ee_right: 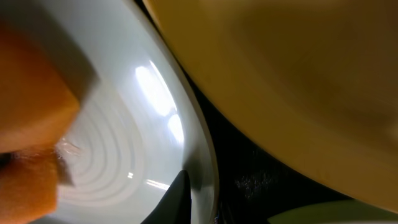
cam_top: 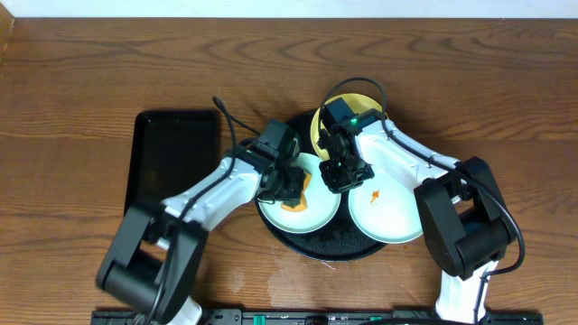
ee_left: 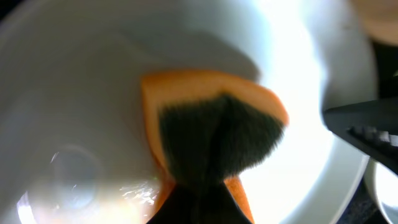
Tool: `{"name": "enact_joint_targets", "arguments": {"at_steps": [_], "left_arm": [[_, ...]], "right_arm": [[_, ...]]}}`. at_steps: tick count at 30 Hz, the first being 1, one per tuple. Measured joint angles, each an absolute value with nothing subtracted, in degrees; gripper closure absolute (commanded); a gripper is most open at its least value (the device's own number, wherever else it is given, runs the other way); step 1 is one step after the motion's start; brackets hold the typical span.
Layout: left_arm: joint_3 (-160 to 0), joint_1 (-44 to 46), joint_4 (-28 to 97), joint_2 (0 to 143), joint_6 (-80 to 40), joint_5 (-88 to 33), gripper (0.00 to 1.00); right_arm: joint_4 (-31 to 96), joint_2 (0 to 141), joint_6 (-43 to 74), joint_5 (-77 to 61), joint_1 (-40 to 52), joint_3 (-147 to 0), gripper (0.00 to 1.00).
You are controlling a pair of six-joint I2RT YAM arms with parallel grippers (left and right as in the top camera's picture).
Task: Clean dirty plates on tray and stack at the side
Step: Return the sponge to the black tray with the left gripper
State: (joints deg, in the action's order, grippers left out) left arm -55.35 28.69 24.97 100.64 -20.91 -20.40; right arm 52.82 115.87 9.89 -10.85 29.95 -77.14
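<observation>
On the round black tray (cam_top: 336, 246) lie three plates: a pale yellow one (cam_top: 318, 125) at the back, a mint-white one (cam_top: 316, 213) at front left, and another mint-white one (cam_top: 394, 217) at front right with a small orange smear (cam_top: 375, 196). My left gripper (cam_top: 291, 186) is shut on an orange sponge (ee_left: 205, 93) with a dark scrub face, pressed into the left plate (ee_left: 81, 106). My right gripper (cam_top: 343, 173) is part open around that plate's right rim (ee_right: 205, 168); one dark finger (ee_right: 176, 200) shows inside the rim, the other is hidden.
A smaller rectangular black tray (cam_top: 176, 161) lies on the wooden table left of the round tray. Both arms reach in over the round tray's middle. The yellow plate (ee_right: 292, 81) sits close beside the right gripper.
</observation>
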Motion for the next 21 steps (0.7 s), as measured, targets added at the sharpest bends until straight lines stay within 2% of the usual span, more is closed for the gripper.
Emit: {"name": "enact_joint_targets", "arguments": {"at_steps": [6, 14, 17, 19, 21], "left_arm": [[-55.53, 27.68, 26.94, 101.10, -20.14, -18.24, 0.92], [-56.03, 27.88, 28.82, 100.31, -20.34, 6.52, 0.93], [-56.03, 28.10, 28.93, 100.27, -20.45, 11.14, 0.93], [-56.03, 28.14, 29.47, 99.24, -20.62, 12.75, 0.93], [-56.01, 28.08, 29.82, 97.19, -20.75, 14.00, 0.93]], "right_arm": [[52.66, 115.87, 10.07, -10.85, 29.95, -77.14, 0.86], [52.16, 115.87, 10.13, -12.82, 30.13, -77.25, 0.89], [51.77, 115.87, 10.26, -14.28, 30.98, -77.67, 0.92], [51.75, 115.87, 10.31, -14.83, 31.20, -77.84, 0.98], [51.77, 115.87, 10.96, -15.00, 31.16, -77.95, 0.99]]}}
